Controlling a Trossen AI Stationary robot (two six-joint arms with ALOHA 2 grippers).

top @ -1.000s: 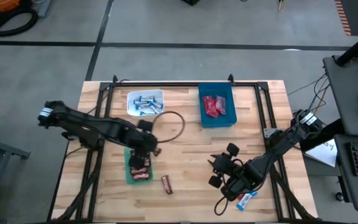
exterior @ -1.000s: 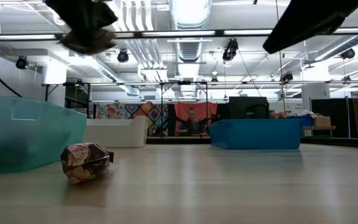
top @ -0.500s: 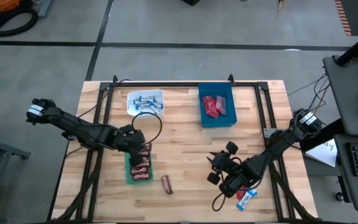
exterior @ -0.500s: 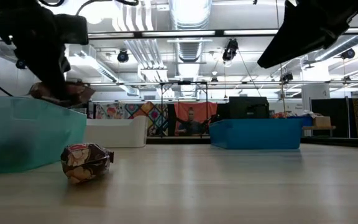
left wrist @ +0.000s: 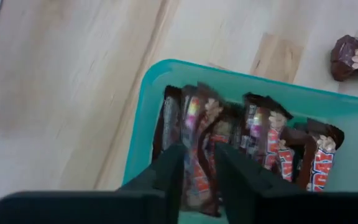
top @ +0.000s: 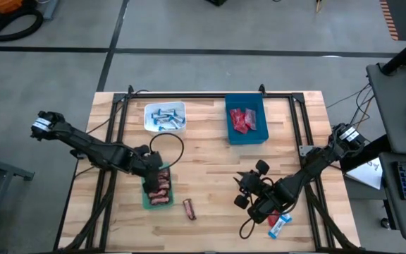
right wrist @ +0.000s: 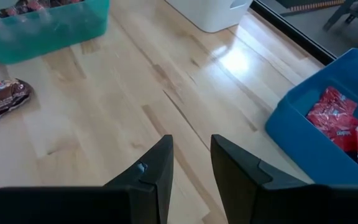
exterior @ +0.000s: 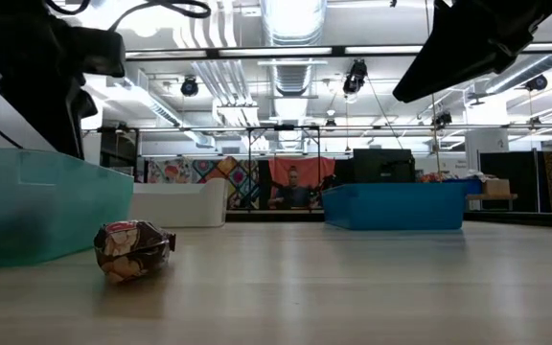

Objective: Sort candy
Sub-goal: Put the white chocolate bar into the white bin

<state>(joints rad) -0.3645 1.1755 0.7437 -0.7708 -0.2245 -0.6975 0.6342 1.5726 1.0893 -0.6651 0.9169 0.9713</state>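
High view: brown bar point(top: 189, 209) beside green bin point(top: 146, 201)

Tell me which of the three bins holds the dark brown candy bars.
The green bin, near the table's front left, under the left arm's fingers. The white bin holds blue-and-white bars; the blue bin holds red packets.

We see our right claw point(right wrist: 190, 163) empty, fingers apart, above the bench point(right wrist: 135, 106); a green bin point(right wrist: 42, 28) upper left, a brown bar point(right wrist: 2, 99) at left, a blue bin point(right wrist: 328, 143) with red packets point(right wrist: 331, 115) at right.
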